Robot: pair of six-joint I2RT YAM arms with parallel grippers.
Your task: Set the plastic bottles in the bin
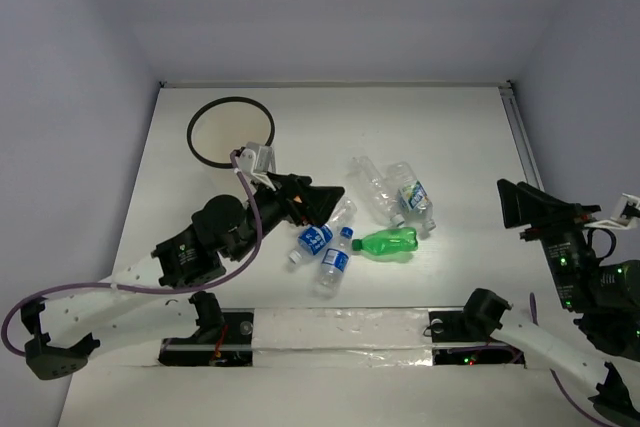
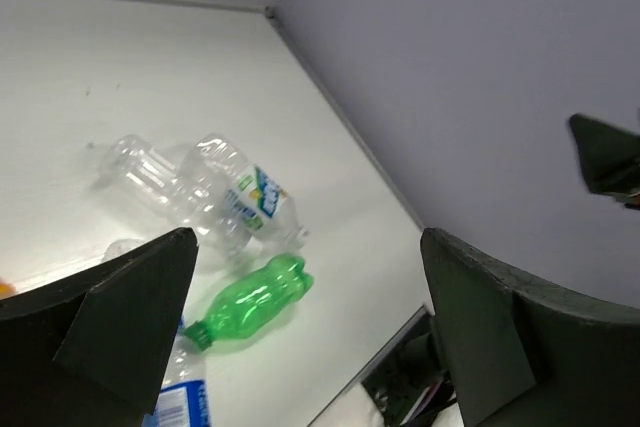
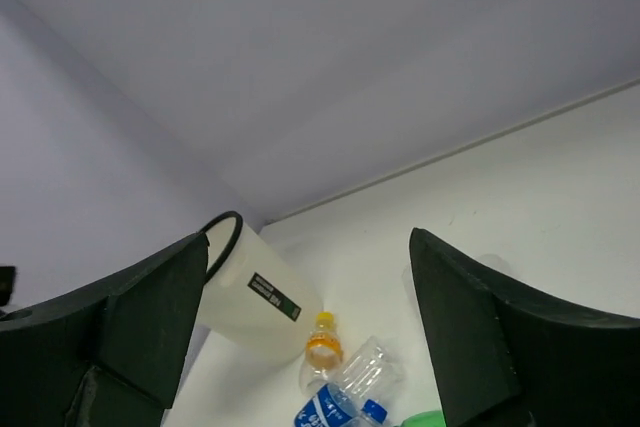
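The left fingers (image 1: 318, 199), wide and empty, hover beside the plastic bottles (image 1: 335, 259) clustered on the counter (image 1: 450, 127), seemingly to carry one to the bin (image 1: 231, 99) at far left; the right fingers (image 1: 520, 202) are also wide and empty.

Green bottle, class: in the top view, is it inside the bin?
No, the green bottle lies on the table, apart from the bin.

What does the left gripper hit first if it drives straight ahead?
Probably the right side wall or the right arm, ahead of the open left gripper; the green bottle lies off to one side. Depth is unclear.
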